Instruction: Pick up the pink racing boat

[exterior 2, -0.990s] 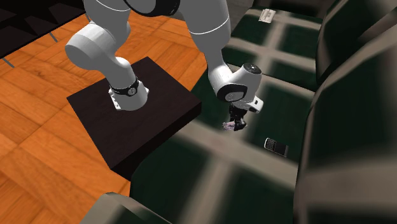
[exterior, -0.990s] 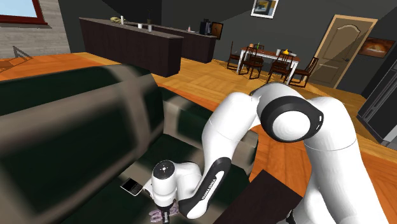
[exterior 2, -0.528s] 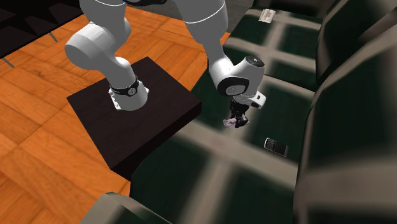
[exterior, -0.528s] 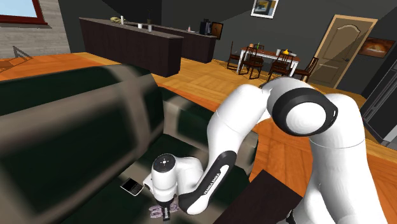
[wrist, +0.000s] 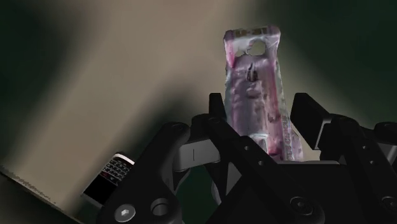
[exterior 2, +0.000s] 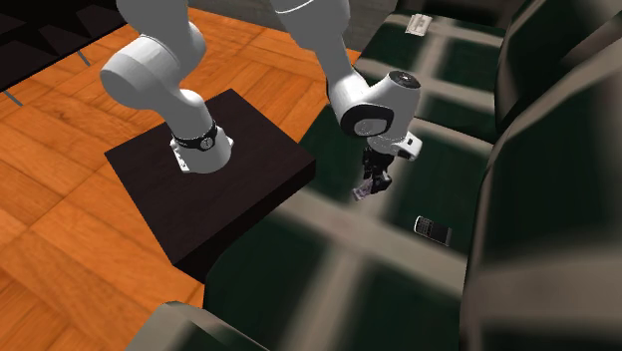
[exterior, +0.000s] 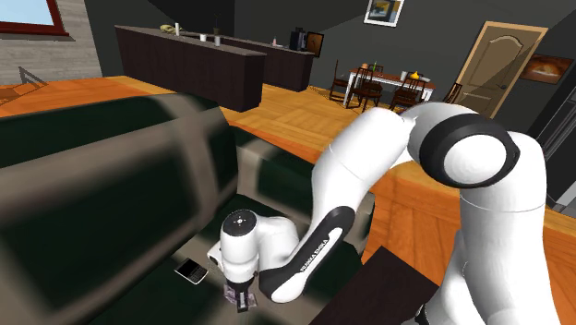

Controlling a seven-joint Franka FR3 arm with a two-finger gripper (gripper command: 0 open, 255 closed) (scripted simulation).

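— Where is the pink boat (wrist: 254, 89)?
— Gripped in the gripper (wrist: 261, 111); the black fingers (wrist: 217, 118) press its sides, over the seat of the sofa (exterior 2: 439, 170).
— Which way does it point?
— Its long axis runs along the fingers; the free end sticks out past the tips toward the cushion.
— And the surface?
— Dark green with pale bands; a phone (exterior 2: 433, 228) lies on the seat, near the gripper on the second exterior view's right.
— The room?
— An orange wood floor (exterior 2: 60, 219); the dark stand (exterior 2: 249, 170) sits against the sofa's front.
— Do the views differ?
— The shoulder view adds a far counter (exterior: 185, 60), a dining table (exterior: 388, 78) and a door (exterior: 494, 74); the wrist view gives the boat's mottled pink-purple hull.
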